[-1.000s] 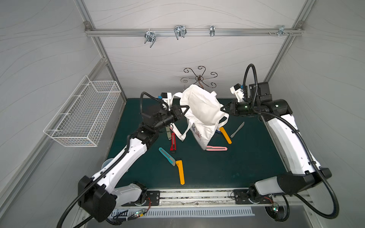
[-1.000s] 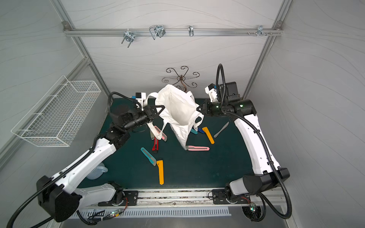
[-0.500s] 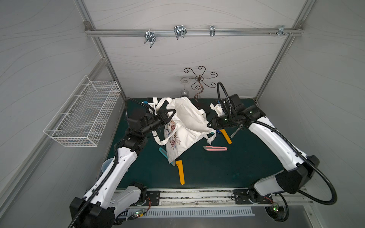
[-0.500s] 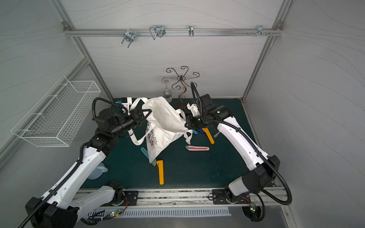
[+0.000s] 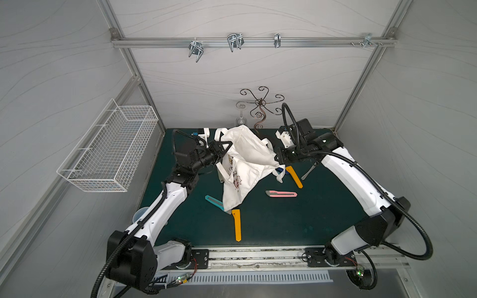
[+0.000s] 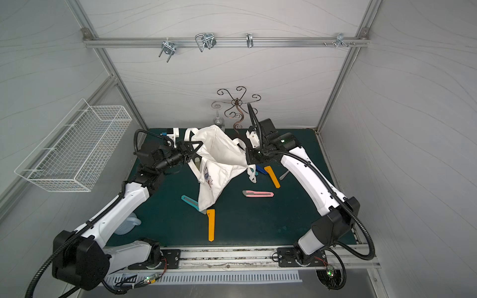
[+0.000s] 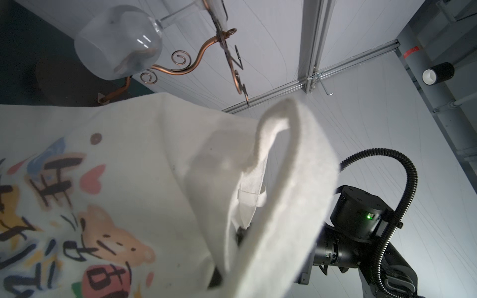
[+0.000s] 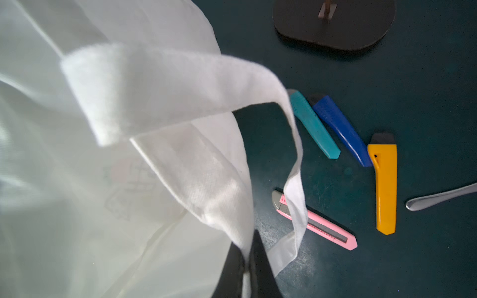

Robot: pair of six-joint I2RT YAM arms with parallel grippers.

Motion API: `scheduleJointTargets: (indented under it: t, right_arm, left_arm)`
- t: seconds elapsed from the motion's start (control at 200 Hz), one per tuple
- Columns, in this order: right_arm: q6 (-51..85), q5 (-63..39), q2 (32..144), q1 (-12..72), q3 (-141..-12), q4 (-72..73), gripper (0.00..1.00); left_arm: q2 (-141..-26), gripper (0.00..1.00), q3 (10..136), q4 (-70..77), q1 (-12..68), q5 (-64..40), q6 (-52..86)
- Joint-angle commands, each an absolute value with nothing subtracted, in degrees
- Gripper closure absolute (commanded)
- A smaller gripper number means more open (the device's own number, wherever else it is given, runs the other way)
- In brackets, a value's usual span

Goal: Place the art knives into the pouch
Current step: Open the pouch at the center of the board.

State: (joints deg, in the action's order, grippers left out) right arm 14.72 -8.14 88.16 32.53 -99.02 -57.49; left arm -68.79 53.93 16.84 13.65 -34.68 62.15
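Two hands are holding the pouch point(image 5: 247, 154) up over the bench point(image 5: 322, 219) in both top views, the left hand point(image 5: 224, 147) and right hand point(image 5: 278, 158) each clenched on opposite sides of its mouth. A pink art knife point(image 5: 281, 193) is lying on the bench near the pouch, untouched. The left wrist view is showing the pouch's printed face and a handle point(image 7: 284, 123). The right wrist view is showing fingers point(image 8: 263, 276) squeezing its edge, a handle dangling across the pink art knife.

between left gripper point(image 5: 225, 148) and right gripper point(image 5: 278, 158): pouch point(image 5: 245, 160) slung across, no way through
behind right gripper: scrolly metal stand point(image 5: 260, 113), kinda tight
under right gripper: orange knife point(image 5: 294, 176), pink knife point(image 5: 281, 193)
nearer the bases: open mat point(image 5: 284, 224)
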Motion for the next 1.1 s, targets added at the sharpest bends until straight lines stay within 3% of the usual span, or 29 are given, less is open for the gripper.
scheduleJointTargets:
  t: [0.0,0.55,0.595,0.665,0.74,0.915,1.096]
  right_arm:
    - [13.14,-9.25,85.89,30.21,-104.35,-61.52,1.00]
    - [12.23,-6.99,91.31,27.69,-103.77,-63.56,1.00]
    - [12.29,-6.15,91.27,27.69,-103.95,-62.99,0.86]
    - [12.02,-6.01,90.16,27.60,-104.39,-61.64,0.47]
    - [11.62,-5.64,88.35,27.27,-104.85,-60.03,0.24]
    - [14.03,-6.04,83.57,22.69,-102.09,-56.69,0.20]
    - [16.28,-1.74,83.50,17.80,-91.34,-55.39,0.22]
  left_arm:
    - [-68.55,1.00,60.75,21.23,13.44,-36.27,63.63]
    - [-76.97,1.00,45.44,39.46,13.89,-36.43,68.35]
    - [-77.96,1.00,45.36,40.62,13.83,-36.62,68.89]
    - [-79.19,1.00,45.59,41.87,13.89,-37.02,69.60]
    - [-80.05,1.00,46.14,42.17,14.17,-37.18,69.70]
    - [-80.85,1.00,48.43,39.09,15.53,-37.33,67.48]
    - [-82.15,1.00,48.63,40.18,16.08,-37.62,67.37]
